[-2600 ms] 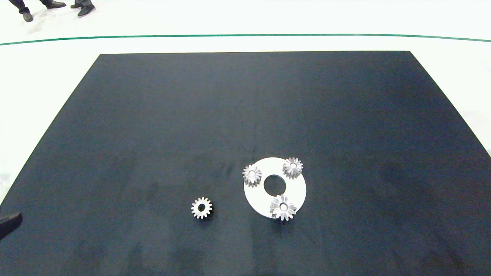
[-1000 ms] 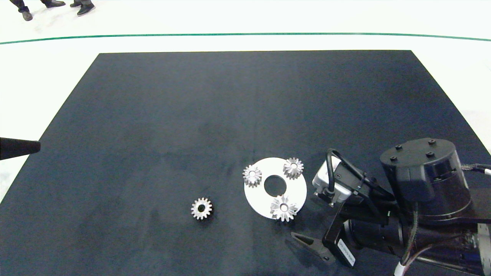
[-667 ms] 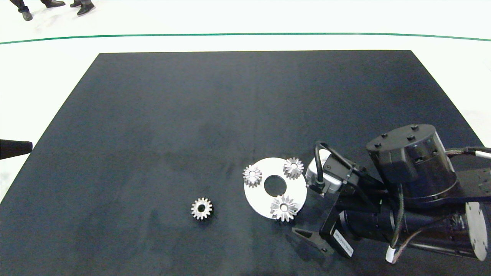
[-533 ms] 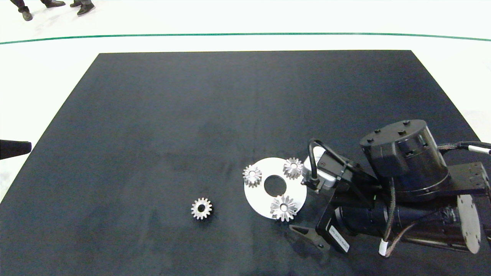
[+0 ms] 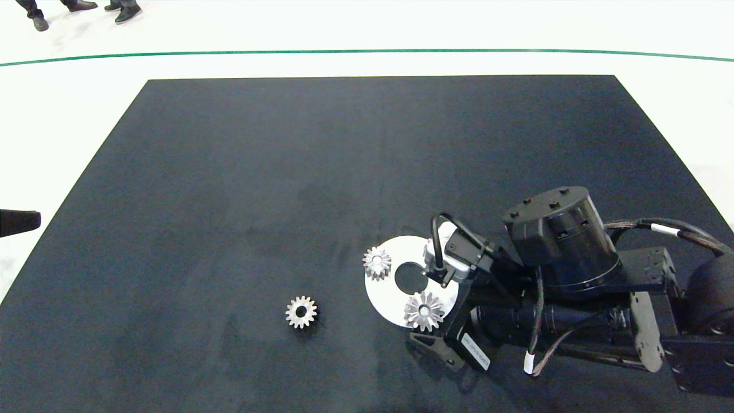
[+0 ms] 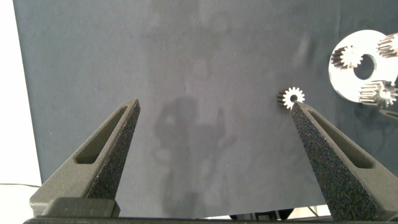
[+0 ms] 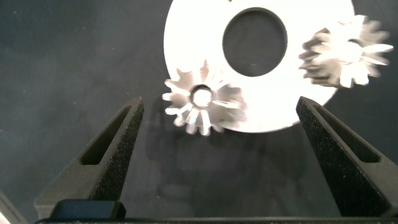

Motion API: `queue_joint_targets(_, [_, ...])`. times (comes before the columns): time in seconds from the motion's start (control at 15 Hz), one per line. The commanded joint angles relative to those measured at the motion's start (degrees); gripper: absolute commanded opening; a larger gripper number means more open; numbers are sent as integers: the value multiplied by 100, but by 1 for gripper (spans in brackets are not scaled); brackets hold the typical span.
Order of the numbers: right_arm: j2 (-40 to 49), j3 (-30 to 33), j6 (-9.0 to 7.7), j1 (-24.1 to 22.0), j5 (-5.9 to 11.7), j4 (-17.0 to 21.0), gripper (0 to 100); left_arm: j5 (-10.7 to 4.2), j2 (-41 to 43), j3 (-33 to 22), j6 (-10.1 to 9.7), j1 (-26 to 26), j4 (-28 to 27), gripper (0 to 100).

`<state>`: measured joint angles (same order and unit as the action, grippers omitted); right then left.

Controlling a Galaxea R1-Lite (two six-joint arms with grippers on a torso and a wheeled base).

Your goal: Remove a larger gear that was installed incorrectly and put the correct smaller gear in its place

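The larger gear [image 5: 424,311], star-like with long teeth, sits on the near rim of a white disc [image 5: 390,292]. In the right wrist view the larger gear [image 7: 202,102] lies between the fingertips of my right gripper [image 7: 219,106], which is open and touches nothing. One right finger [image 5: 430,344] shows just in front of the disc. The smaller gear [image 5: 301,312] lies loose on the black mat, left of the disc. My left gripper [image 6: 214,104] is open and empty, high above the mat's left side, with the smaller gear [image 6: 291,97] far below.
The disc has a round centre hole [image 5: 411,277] and a short-toothed gear [image 5: 377,263] at its left. Another gear [image 7: 348,59] on the disc is partly covered in the head view by the right wrist camera [image 5: 453,258]. A person's shoes [image 5: 129,11] show beyond the mat.
My right arm came in from the right and moved left up to the disc, its camera now covering the disc's far right gear. The gears have not moved; the left arm moved several centimetres back and up.
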<state>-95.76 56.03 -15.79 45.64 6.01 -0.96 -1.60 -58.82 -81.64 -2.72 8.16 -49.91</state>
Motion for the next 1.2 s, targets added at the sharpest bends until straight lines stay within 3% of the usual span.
queue_joint_targets(0.07, [-119,-4,-3,120,14,-9,100,-7,28,-1,-1,2,-28,100])
queue_joint_targets(0.47, [-382,-39,-3,164,41,-326,92,-7,143,-1,61,2,-28,100])
queue_joint_targets(1.2, [-426,-92,-21,147,58,-484,70,-7,204,8,166,11,-45,100])
